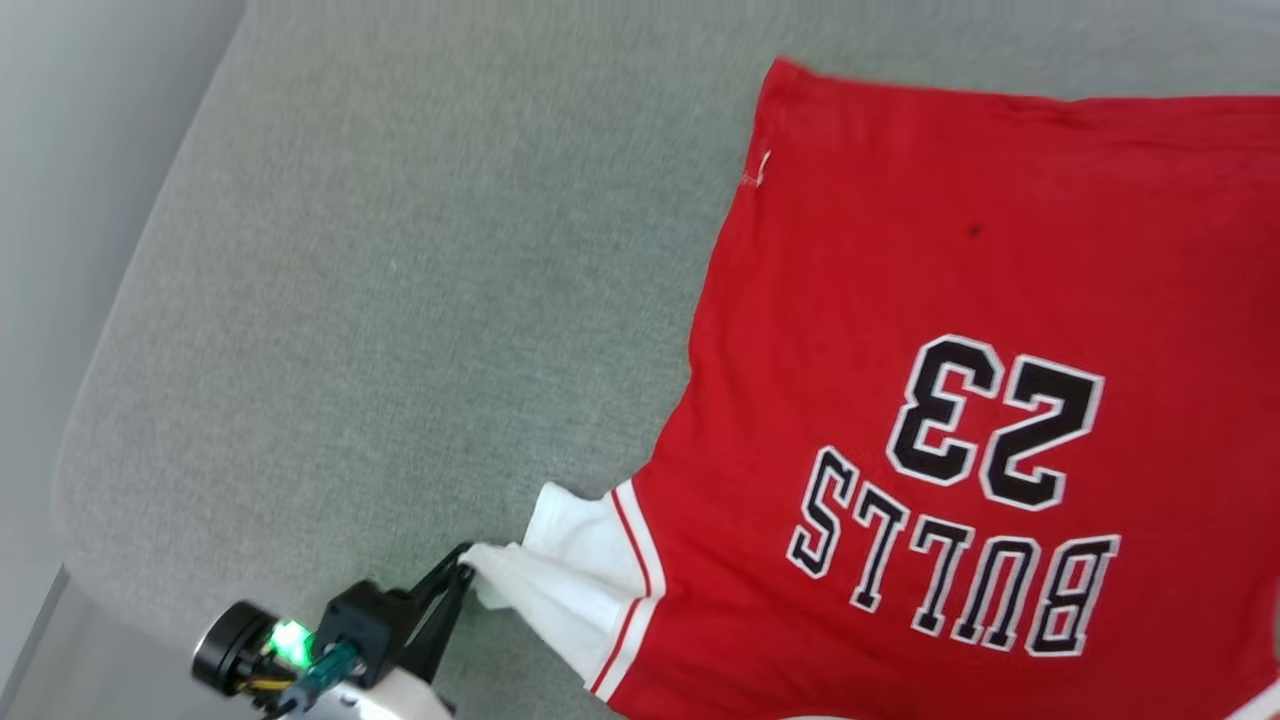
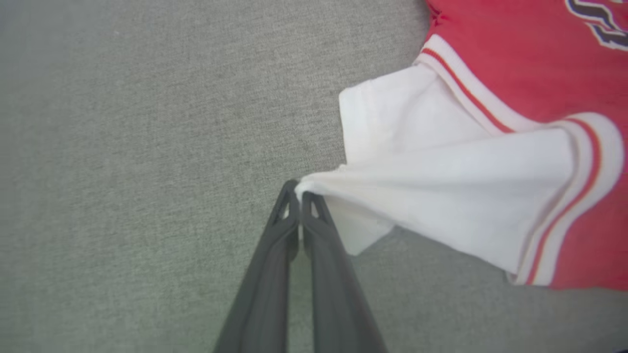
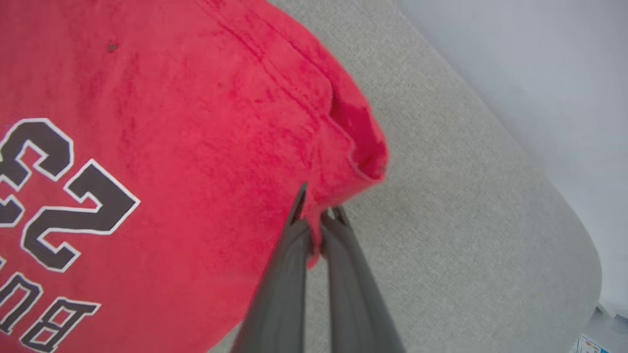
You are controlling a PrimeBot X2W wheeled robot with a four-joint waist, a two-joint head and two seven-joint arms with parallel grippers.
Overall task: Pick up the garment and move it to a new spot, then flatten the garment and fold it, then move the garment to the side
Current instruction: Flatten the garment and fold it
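Cut off: the red T-shirt [image 1: 900, 300] is cropped by the right and lower edges of the head view; its collar and far sleeve cannot be made out.
Hard to read: a small pale object [image 3: 591, 343] at the lower right corner of the right wrist view is too blurred to be identified.
Surface: a grey woven surface [image 1: 400, 300] with rounded corners is seen; beyond its edge only a pale plain area, floor or wall, cannot be told.
Left gripper [image 2: 299, 189]: jaws clenched on the edge of the white sleeve [image 2: 441, 196], which is stretched taut to the right of the tips.
Right gripper [image 3: 316, 215]: jaws clenched on the red side edge, just short of the hem corner [image 3: 365, 147]; cloth is pinched between them.
T-shirt position: spread on the surface, print [image 1: 960, 500] upward, between the two pairs of jaws.
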